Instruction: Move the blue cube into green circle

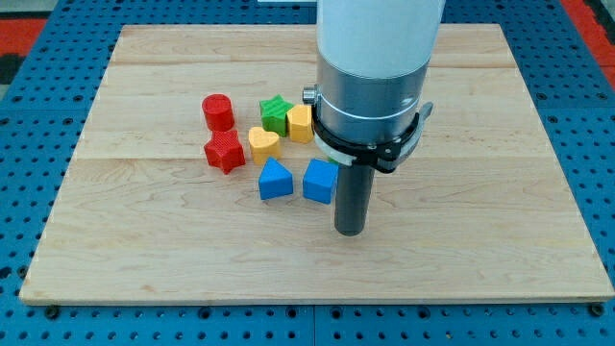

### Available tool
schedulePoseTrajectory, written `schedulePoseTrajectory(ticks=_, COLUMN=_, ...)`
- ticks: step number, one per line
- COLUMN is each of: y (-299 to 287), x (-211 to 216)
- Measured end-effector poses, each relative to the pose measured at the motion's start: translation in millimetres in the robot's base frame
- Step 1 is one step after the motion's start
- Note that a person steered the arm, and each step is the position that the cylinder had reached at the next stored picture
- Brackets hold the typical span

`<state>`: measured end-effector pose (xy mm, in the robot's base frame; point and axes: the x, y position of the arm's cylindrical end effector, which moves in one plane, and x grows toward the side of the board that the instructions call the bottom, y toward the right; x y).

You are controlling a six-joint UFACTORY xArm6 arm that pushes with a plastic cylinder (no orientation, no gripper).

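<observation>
The blue cube lies on the wooden board near the middle. My tip rests on the board just to the right of it and a little toward the view's bottom, close beside it. No green circle shows; the only green block in full view is a green star above and left of the cube. The arm's wide white and grey body hides part of the board behind it.
A blue triangular block lies just left of the cube. A yellow heart, a yellow block, a red star and a red cylinder cluster above left. A blue pegboard surrounds the board.
</observation>
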<state>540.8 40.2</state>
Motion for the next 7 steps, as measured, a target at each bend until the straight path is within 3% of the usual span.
schedulePoseTrajectory(ticks=3, y=0, x=2)
schedulePoseTrajectory(ticks=5, y=-32, x=2)
schedulePoseTrajectory(ticks=7, y=-45, x=-52)
